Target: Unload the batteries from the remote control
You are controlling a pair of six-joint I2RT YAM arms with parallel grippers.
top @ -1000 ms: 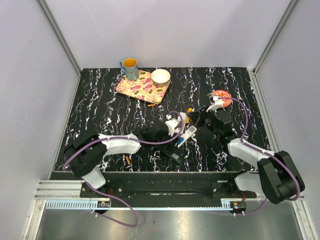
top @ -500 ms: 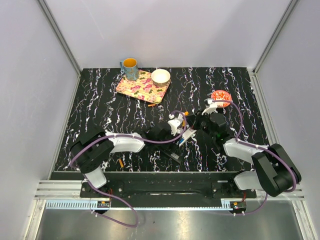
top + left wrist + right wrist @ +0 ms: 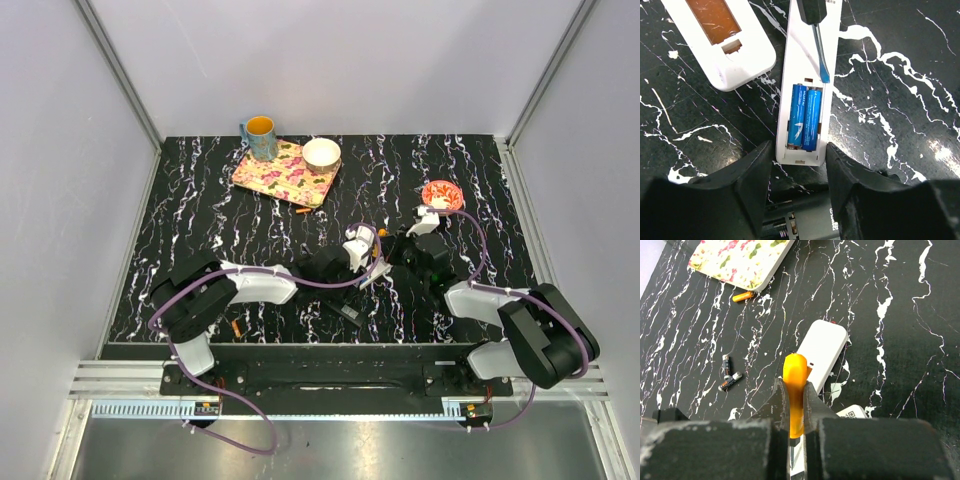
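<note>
The open left end effector [image 3: 799, 187] straddles the white remote [image 3: 807, 100]. The right end effector [image 3: 795, 405] grips an orange-handled screwdriver [image 3: 794, 390], ready to pry the blue batteries [image 3: 804, 117] out, toward 6 o'clock.

Blue batteries [image 3: 803, 117] in remote [image 3: 810, 85] — fingers [image 3: 754, 175] astride.

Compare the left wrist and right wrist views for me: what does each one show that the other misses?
Only the left wrist: two blue batteries seated in the open white remote, with the left hand open around its end. Only the right wrist: the right hand shut on the orange-handled screwdriver, a loose orange battery beside the floral tray, and two dark cells. Both: the second white remote and the marbled tabletop.
</note>
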